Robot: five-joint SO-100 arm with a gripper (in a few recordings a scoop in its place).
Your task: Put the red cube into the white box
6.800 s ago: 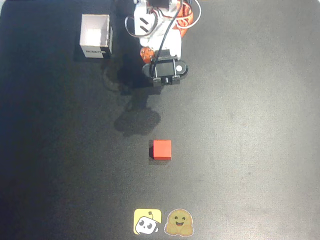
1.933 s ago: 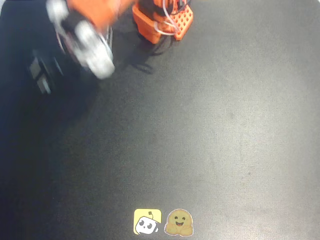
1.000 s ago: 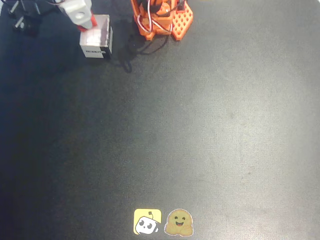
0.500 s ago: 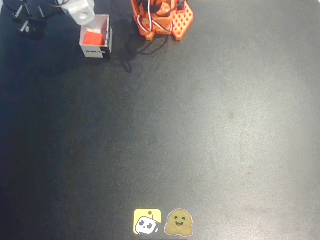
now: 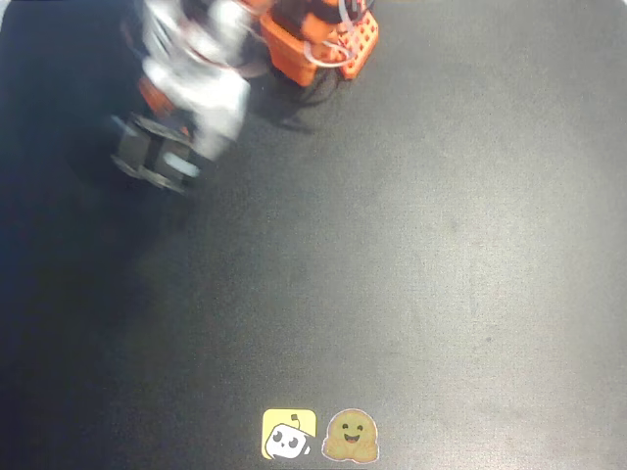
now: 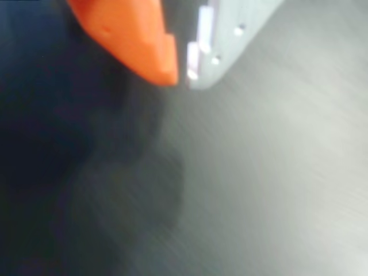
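Both the red cube and the white box hidden; pose and place unclear.

One robot arm [image 5: 191, 88], blurred, sits at the upper left of the overhead view, one orange base [image 5: 321, 39] at the top centre, two stickers [image 5: 319, 435] at the bottom centre, and one dark table [image 5: 441, 245].

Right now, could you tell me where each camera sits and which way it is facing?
Overhead view: fixed above, looking straight down on the black table; the orange base shows at top centre and the blurred arm at top left.
Wrist view: rides on the arm, looking down past the gripper at the table.
Shared: the black tabletop and motion blur.
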